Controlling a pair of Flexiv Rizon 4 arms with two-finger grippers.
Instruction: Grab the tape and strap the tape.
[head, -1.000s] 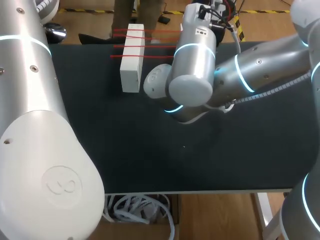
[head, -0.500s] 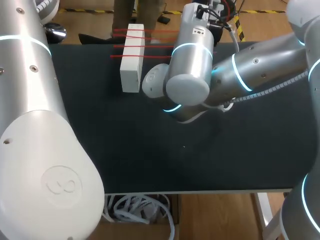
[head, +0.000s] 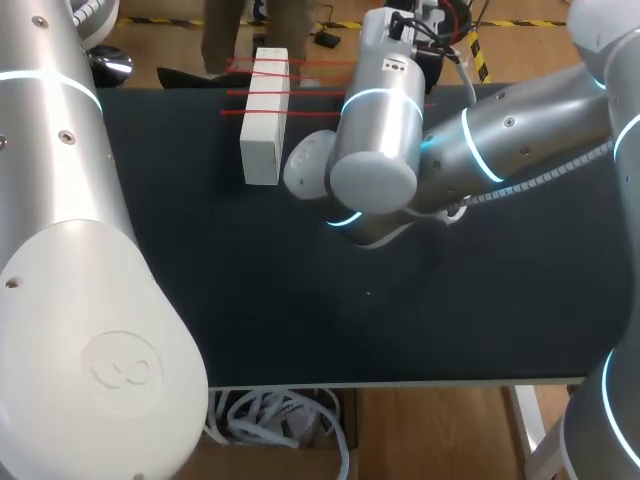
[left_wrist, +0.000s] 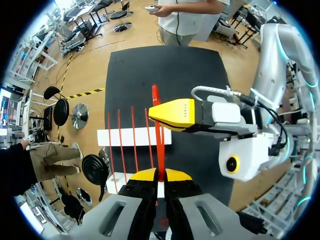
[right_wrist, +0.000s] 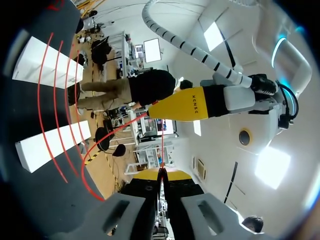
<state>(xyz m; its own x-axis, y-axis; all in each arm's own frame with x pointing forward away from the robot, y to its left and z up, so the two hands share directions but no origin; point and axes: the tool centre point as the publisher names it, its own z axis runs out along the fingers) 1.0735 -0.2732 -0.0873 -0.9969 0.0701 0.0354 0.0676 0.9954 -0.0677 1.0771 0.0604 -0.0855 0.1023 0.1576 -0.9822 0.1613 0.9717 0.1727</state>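
A white block (head: 264, 115) stands at the table's far side with several red tape strands (head: 300, 92) stretched across it. In the left wrist view my left gripper (left_wrist: 159, 174) is shut on a red tape strand (left_wrist: 158, 131) that runs ahead over two white bars (left_wrist: 131, 136). My right gripper's yellow finger (left_wrist: 177, 114) lies across that strand just ahead. In the right wrist view my right gripper (right_wrist: 160, 173) is shut on a thin red strand (right_wrist: 102, 139), with my left gripper's yellow finger (right_wrist: 182, 107) ahead of it. The white bars (right_wrist: 44, 62) lie off to one side there.
The black tabletop (head: 300, 320) fills the near half of the head view. My right arm's elbow (head: 375, 170) hangs over the table's middle, right of the block. My left arm's shell (head: 70, 270) covers the left side.
My right arm has shifted slightly to the left. The block and the tape strands stay where they were, and both grippers remain shut.
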